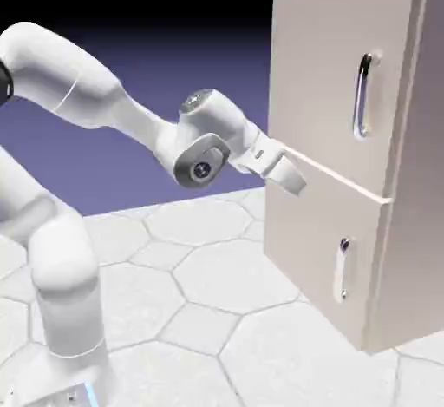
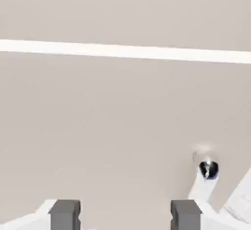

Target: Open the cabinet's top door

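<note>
The white Franka arm (image 1: 130, 110) rises from the exterior view's left and bends across to the right, with its two-finger gripper (image 2: 125, 215) angled down in front of the tall pale beige cabinet (image 1: 416, 223). The cabinet stands at the exterior view's right, on a floor (image 1: 234, 266) of large white tiles with grey joints.

The top door (image 1: 321, 75) is the larger, upper panel of the cabinet's front, and it lies closed. Its long vertical silver bar handle (image 1: 362, 97) sits toward the panel's right edge, to the right of the gripper and higher up. The gripper is well apart from this handle.

Below the top door is the shorter lower panel (image 1: 321, 240), carrying a smaller vertical silver handle (image 1: 342, 271) near its right edge, lower than the gripper and to its right. A bright, narrow strip (image 2: 122, 51) runs between the two panels, and the hand view shows it crossing from side to side.

The two grey fingertips (image 2: 65, 215) stand wide apart with nothing between them. They point toward the cabinet front around the level of the seam; whether they touch the beige surface, I cannot tell. In the hand view, the smaller handle shows at the lower right.
</note>
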